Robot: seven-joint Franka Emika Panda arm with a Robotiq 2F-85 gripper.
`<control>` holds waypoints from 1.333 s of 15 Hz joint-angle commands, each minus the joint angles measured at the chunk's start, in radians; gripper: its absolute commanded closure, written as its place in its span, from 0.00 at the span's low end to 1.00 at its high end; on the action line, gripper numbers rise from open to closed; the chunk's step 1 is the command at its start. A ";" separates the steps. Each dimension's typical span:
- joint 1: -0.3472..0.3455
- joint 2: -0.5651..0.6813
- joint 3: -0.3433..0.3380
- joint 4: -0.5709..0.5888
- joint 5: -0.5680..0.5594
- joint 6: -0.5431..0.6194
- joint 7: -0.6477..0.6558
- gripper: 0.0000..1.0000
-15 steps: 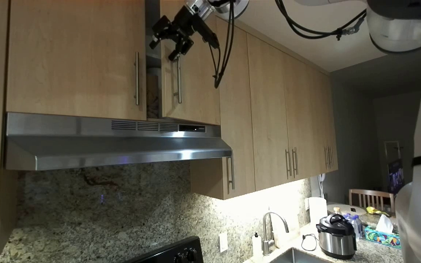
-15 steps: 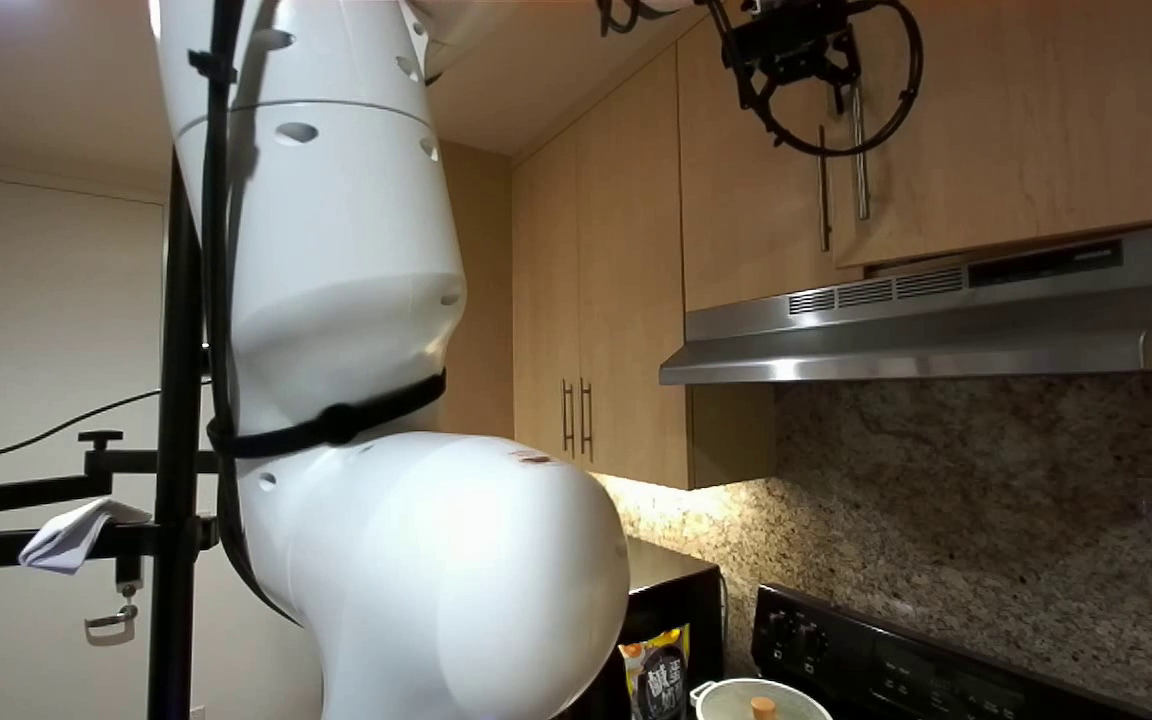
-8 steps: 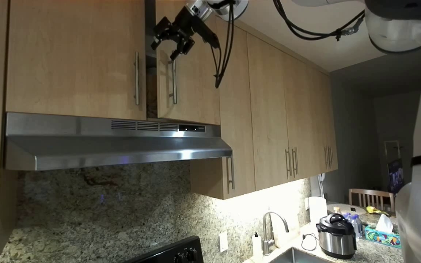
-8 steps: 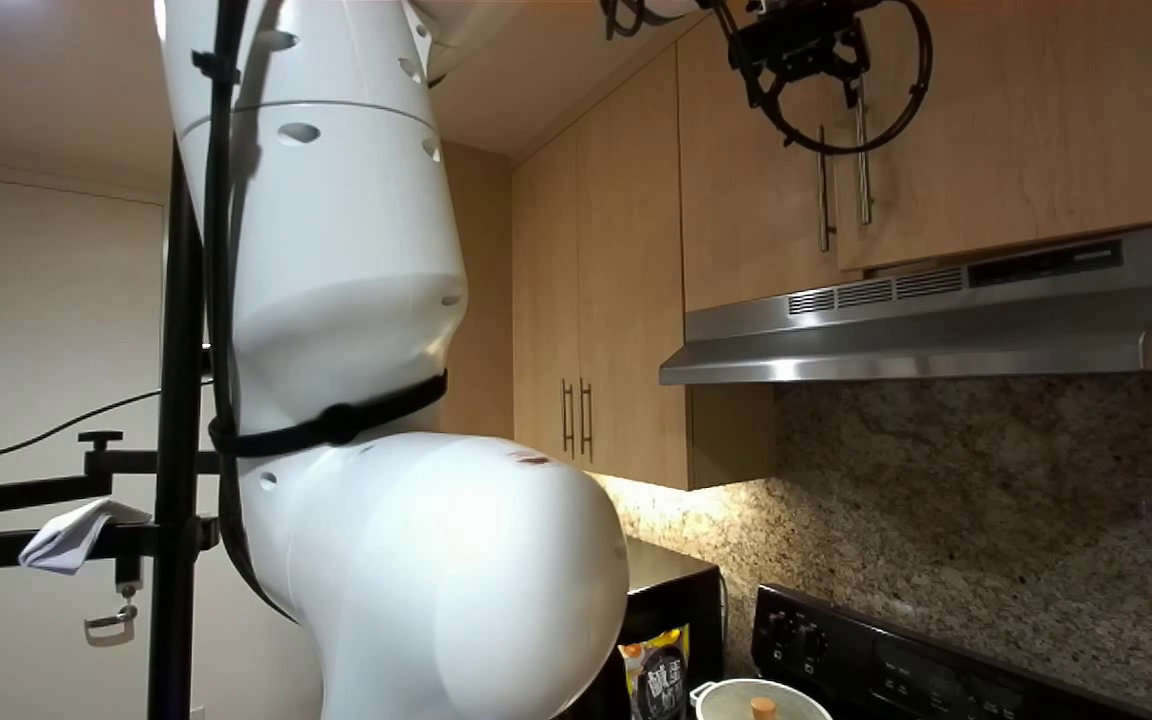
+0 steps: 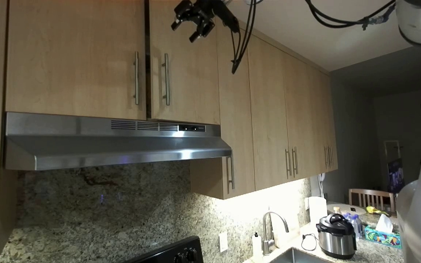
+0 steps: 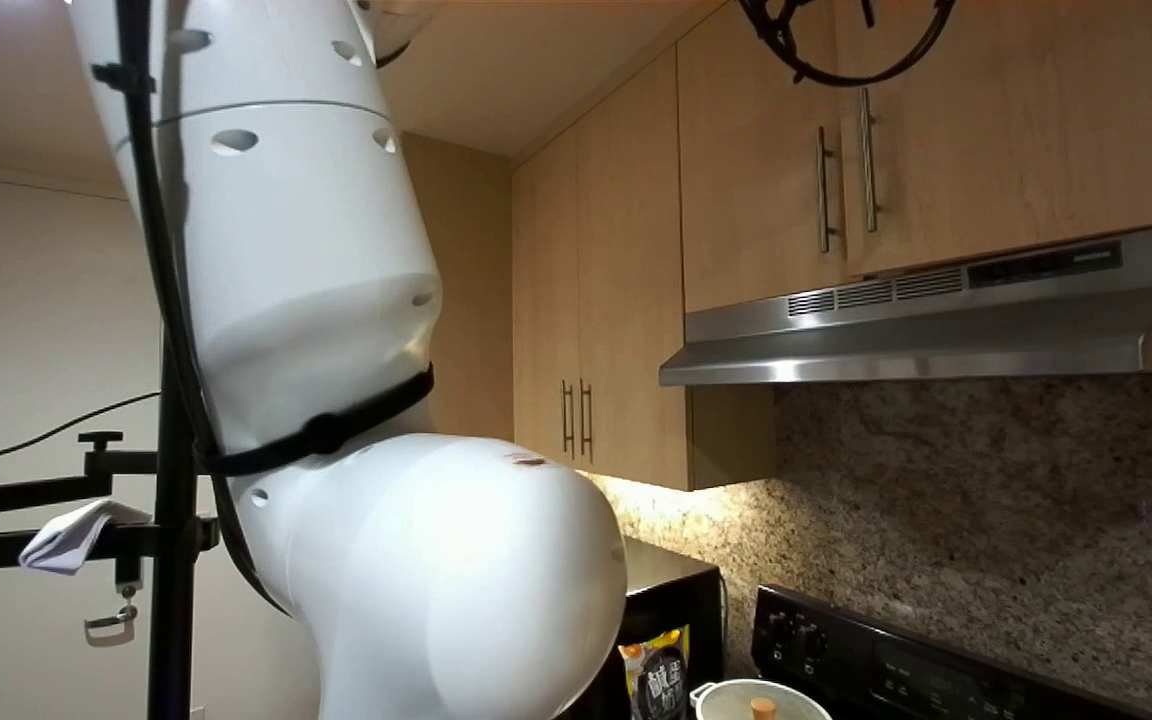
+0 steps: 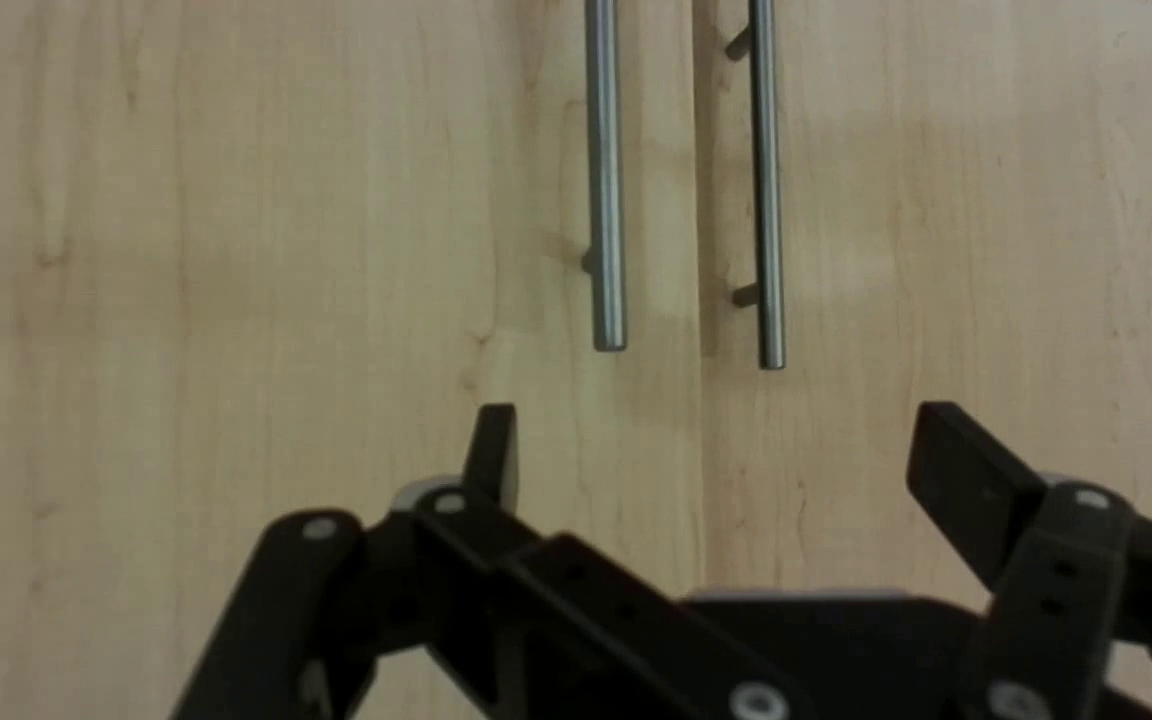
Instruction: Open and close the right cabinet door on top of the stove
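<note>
Right cabinet door (image 5: 190, 87) is seen below and beyond the jaws, which are spread well apart with nothing clasped between them. The gripper (image 5: 185, 31) is raised above the upper end of the door's slim steel bar handle (image 5: 167, 79); no contact with the bar is seen, and how far the fingertips (image 7: 494, 450) are from the door face cannot be told. Just past the free edge, across a narrow dark gap (image 5: 147, 44), the twin door (image 5: 75, 58) is met, with its matching pull (image 5: 136, 78). In the wrist view, judged to be inverted, both bars are presented lengthwise ahead, within the span of the jaws, so the spread is set across the handle's vertical long axis; the bar on that view's left is taken to be the wanted one. The right door is judged to be ajar, with the closing not yet finished. A push is best aimed down and inward at the free edge, where the matching pull could be struck by mistake. Farther down, the range hood (image 5: 122, 149) is mounted above the stove (image 6: 896, 665).
</note>
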State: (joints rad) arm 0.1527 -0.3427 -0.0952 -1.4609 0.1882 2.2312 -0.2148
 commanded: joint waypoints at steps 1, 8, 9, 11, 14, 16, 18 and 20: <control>-0.073 -0.067 -0.018 -0.052 -0.034 -0.111 0.006 0.00; -0.203 -0.140 -0.075 -0.178 -0.174 -0.481 -0.005 0.00; -0.222 -0.147 -0.074 -0.210 -0.206 -0.506 0.005 0.00; -0.254 -0.153 -0.070 -0.259 -0.266 -0.561 0.024 0.00; -0.283 -0.164 -0.077 -0.349 -0.315 -0.592 0.051 0.00; -0.293 -0.161 -0.089 -0.404 -0.322 -0.622 0.044 0.00; -0.295 -0.161 -0.100 -0.451 -0.307 -0.648 0.034 0.00; -0.298 -0.158 -0.109 -0.493 -0.298 -0.665 0.038 0.00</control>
State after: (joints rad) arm -0.1364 -0.4776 -0.2020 -1.8830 -0.1063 1.5938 -0.1988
